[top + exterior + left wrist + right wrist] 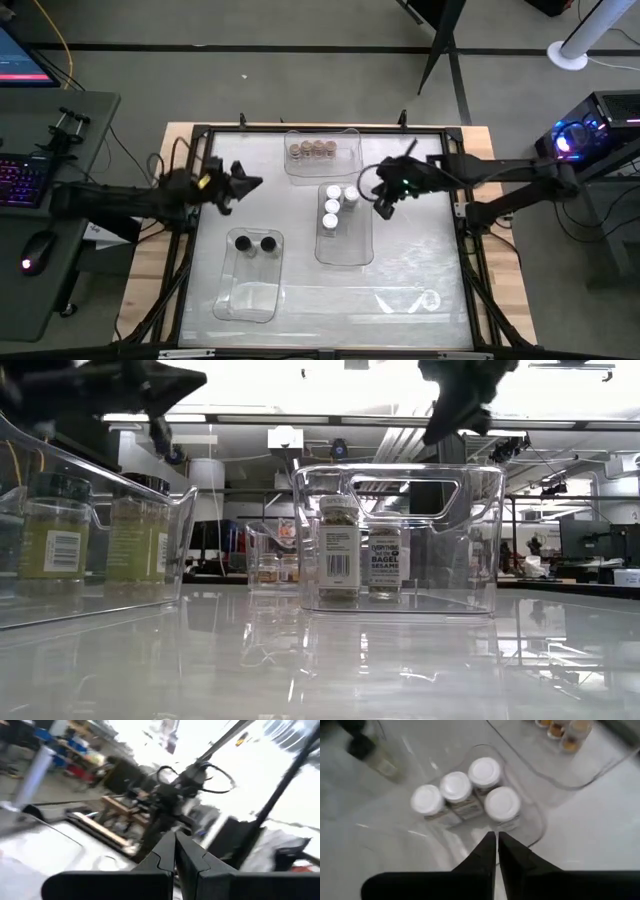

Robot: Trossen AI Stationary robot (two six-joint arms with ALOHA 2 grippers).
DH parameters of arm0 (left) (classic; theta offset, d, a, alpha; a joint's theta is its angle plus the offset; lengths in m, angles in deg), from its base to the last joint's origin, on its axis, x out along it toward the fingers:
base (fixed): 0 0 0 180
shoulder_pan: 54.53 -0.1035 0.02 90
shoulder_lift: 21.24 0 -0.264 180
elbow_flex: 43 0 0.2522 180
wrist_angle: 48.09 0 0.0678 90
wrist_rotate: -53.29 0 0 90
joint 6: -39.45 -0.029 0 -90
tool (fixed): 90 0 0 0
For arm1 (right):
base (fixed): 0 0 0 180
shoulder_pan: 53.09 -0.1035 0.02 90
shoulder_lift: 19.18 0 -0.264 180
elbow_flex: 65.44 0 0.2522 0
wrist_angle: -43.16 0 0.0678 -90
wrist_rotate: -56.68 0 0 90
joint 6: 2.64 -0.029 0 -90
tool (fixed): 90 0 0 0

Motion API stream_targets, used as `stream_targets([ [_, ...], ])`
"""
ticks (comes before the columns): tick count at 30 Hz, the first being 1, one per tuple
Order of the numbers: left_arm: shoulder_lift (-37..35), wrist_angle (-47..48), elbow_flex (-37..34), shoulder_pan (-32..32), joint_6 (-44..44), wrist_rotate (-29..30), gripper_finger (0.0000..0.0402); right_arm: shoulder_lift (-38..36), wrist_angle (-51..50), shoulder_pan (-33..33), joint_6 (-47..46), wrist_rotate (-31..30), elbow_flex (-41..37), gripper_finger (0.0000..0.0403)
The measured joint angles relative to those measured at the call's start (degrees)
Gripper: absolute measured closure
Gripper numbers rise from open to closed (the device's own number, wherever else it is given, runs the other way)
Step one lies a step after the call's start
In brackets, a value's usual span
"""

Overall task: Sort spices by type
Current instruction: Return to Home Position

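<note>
The spices stand sorted in three clear bins. Several white-lidded jars [338, 205] [470, 790] stand on the floor of the middle bin [345, 255]. Two black-lidded jars [256, 242] stand in the left near bin [245, 300]. Several brown-lidded jars [310, 150] stand in the far bin [352, 165]. My right gripper [384, 207] [496, 839] hangs shut above the right rim of the middle bin, slanting down at the white lids, holding nothing. My left gripper [252, 184] [175, 842] is shut and empty, raised over the table's left part, pointing about level toward the right arm.
In the low view the middle bin [480, 540] stands at centre with its jars [338, 550] inside, and the left bin [140, 550] is close by. Bare white table top [420, 270] lies at the near right. The black frame [470, 250] borders the table.
</note>
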Motion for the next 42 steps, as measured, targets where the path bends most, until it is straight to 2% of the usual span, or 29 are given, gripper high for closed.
stream_targets([
  [3,-1.54,-8.81,-7.2,4.41,1.93,4.94,0.0402,-3.76,4.89,-2.68,-7.57,-0.02,-5.18,0.0399],
  [5,-2.73,-11.13,-9.93,6.99,1.46,9.11,0.0402,-5.37,8.79,-4.35,-11.59,0.0,-7.84,0.0398],
  [9,-5.19,-10.65,-12.27,9.87,0.32,11.48,0.0402,-6.88,14.74,-6.02,-17.79,-0.08,-10.42,0.04],
  [12,-6.81,-4.04,-12.45,9.96,-1.89,11.79,0.0402,-6.95,14.21,-7.09,-20.55,0.0,-10.96,0.0401],
  [16,-9.19,4.73,-12.45,8.16,-0.02,11.71,0.0401,-7.56,12.74,-9.83,-20.82,0.47,-11.37,0.0402],
  [21,-11.1,5.73,-12.45,7.49,5.76,9.63,0.0401,-10.5,8.46,-13.13,-19.09,0.26,-11.37,0.0402],
  [26,-11.14,5.78,-12.45,7.47,6.13,9.65,0.0402,-16.47,4.53,-15.39,-13.42,-5.41,-11.37,0.0402],
  [29,-11.14,5.83,-12.45,7.47,4.42,9.65,0.0402,-22.5,7.07,-15.95,-9.03,-7.66,-14.68,0.0402],
  [32,-11.14,5.84,-12.45,7.47,3.33,9.65,0.0402,-30.64,18.38,-15.95,-5.84,-7.12,-24.13,0.0402],
  [35,-11.12,5.84,-12.45,7.47,3.36,9.65,0.0402,-37.04,39.06,-14.67,-2.52,-4.49,-36.95,0.0403],
  [38,-11.12,5.84,-12.45,7.47,3.37,9.66,0.0402,-38.34,61.87,-11.17,-1.03,-1.07,-48.13,0.0403],
  [40,-11.12,5.84,-12.45,7.47,3.32,9.66,0.0402,-38.14,69.92,-8.16,-0.15,1.31,-53.36,0.0403],
  [42,-11.12,5.84,-12.45,7.47,3.37,9.65,0.0402,-38.28,73.78,-5.02,-0.01,3.23,-57.27,0.0403],
])
